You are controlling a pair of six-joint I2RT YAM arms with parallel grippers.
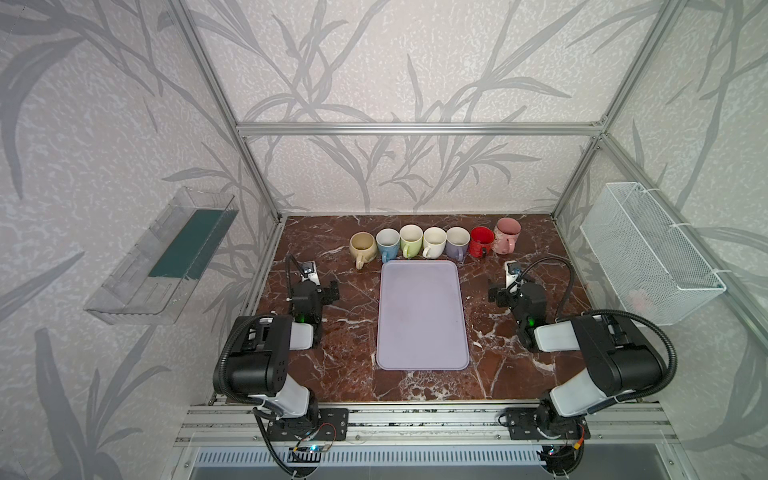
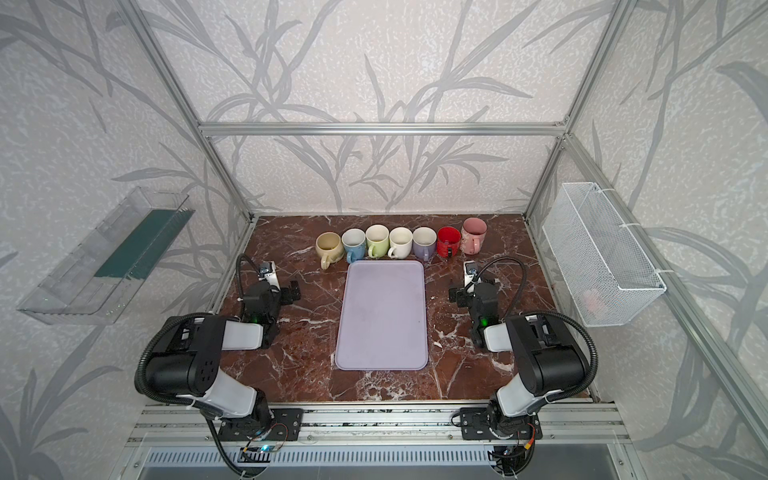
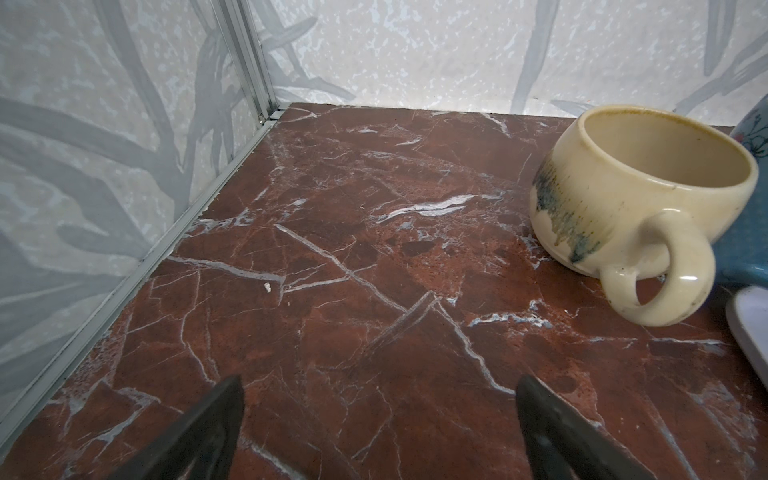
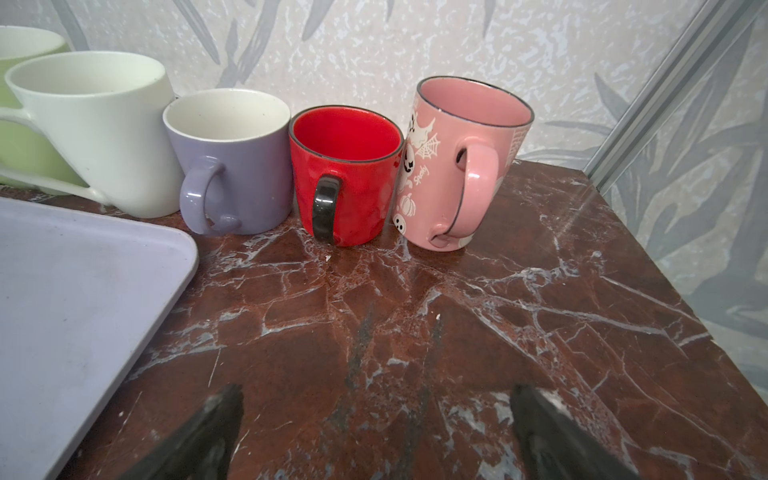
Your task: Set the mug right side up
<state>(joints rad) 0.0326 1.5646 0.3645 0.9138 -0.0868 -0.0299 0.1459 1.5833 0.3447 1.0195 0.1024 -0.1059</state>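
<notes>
Several mugs stand in a row along the back of the marble table, every one with its mouth up: cream (image 1: 363, 246), blue (image 1: 387, 243), green (image 1: 411, 240), white (image 1: 434, 241), lilac (image 4: 237, 166), red (image 4: 345, 174), pink (image 4: 465, 166). I see no overturned mug. My left gripper (image 1: 316, 289) (image 3: 378, 382) is open and empty over bare marble, short of the cream mug (image 3: 631, 199). My right gripper (image 1: 513, 291) (image 4: 376, 390) is also open and empty, in front of the red and pink mugs.
An empty lilac tray (image 1: 422, 316) lies between the two arms, its far edge close to the mugs. A clear plastic bin (image 1: 166, 257) hangs on the left wall and a white wire basket (image 1: 648, 253) on the right wall. Aluminium frame posts stand at the back corners.
</notes>
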